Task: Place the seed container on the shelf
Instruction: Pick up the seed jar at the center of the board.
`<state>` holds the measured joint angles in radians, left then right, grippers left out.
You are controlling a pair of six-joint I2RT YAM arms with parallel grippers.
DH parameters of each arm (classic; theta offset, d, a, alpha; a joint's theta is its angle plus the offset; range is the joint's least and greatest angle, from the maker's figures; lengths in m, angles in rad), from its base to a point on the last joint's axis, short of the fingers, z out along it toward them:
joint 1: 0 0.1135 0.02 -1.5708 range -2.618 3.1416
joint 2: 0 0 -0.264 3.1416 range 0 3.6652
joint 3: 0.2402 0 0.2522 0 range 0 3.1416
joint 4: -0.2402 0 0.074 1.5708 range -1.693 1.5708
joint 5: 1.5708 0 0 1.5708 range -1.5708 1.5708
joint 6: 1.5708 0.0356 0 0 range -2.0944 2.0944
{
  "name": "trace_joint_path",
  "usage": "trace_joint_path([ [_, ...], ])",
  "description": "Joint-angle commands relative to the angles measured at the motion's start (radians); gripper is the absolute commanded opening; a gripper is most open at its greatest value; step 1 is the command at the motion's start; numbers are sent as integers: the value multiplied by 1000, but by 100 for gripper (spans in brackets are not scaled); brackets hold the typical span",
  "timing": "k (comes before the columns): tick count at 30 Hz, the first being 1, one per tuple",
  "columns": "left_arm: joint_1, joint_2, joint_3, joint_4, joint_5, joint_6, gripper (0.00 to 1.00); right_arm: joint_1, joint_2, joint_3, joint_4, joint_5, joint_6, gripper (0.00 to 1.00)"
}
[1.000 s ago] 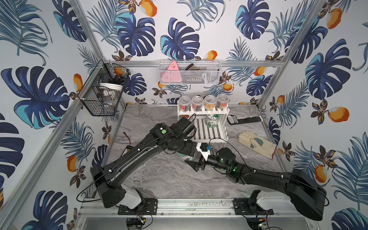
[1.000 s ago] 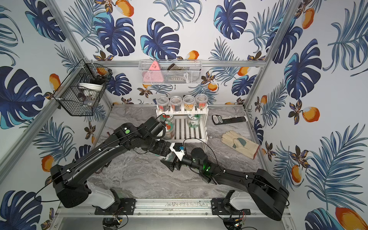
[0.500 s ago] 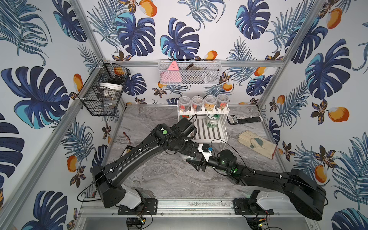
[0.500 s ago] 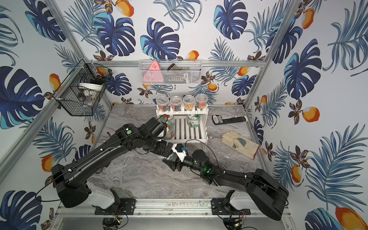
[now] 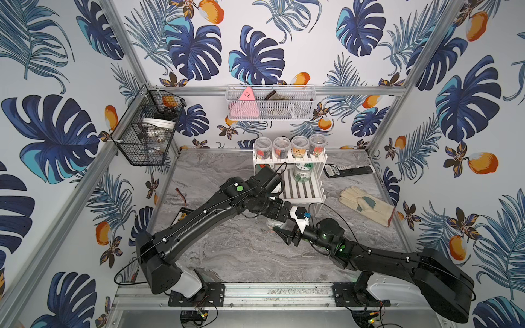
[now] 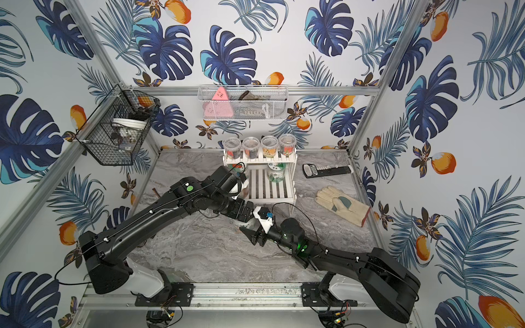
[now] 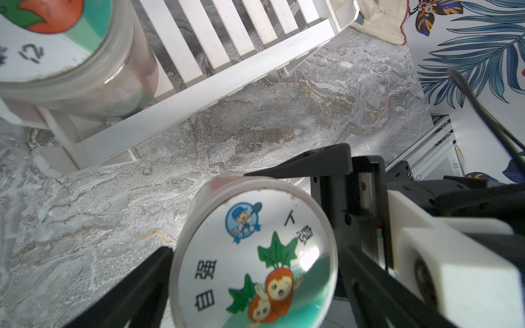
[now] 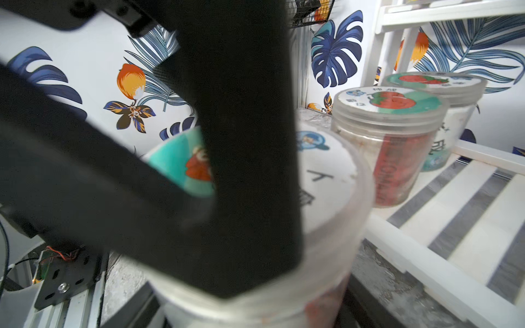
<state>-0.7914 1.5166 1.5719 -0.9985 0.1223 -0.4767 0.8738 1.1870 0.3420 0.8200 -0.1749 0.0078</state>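
The seed container (image 7: 250,284), a clear jar with a carrot picture on its white lid, stands low over the marble floor just in front of the shelf (image 5: 301,188). My right gripper (image 8: 252,309) is shut on the seed container (image 8: 326,181) from the side. From above, my left gripper (image 7: 254,254) straddles the lid, open, its fingers (image 7: 147,284) close on either side. In both top views the left wrist covers most of the jar (image 5: 275,223) (image 6: 247,225). The shelf's lower tier (image 8: 454,227) holds a tomato-lid jar (image 8: 392,136) and two other jars.
Several jars (image 5: 289,146) line the shelf's upper tier. A work glove (image 5: 366,206) and a black remote-like device (image 5: 349,170) lie to the right. A white mesh basket (image 5: 270,103) hangs on the back wall, a black wire basket (image 5: 147,133) on the left.
The right gripper has slid in under the left wrist and closed on the jar. The left gripper's jaws have widened around the lid.
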Motion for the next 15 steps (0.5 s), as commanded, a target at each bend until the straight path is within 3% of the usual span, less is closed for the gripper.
trace_joint_path([
  [1,-3,16,-3,29,95,-11,93,-2,-16,8,62,37,13,81],
  [4,-4,24,-7,27,94,-11,90,-2,-21,14,66,44,16,88],
  [9,-3,21,-19,42,106,-21,84,-2,-12,32,64,46,18,89],
  [15,-4,17,-33,46,106,-31,80,-2,-10,47,53,54,18,81],
])
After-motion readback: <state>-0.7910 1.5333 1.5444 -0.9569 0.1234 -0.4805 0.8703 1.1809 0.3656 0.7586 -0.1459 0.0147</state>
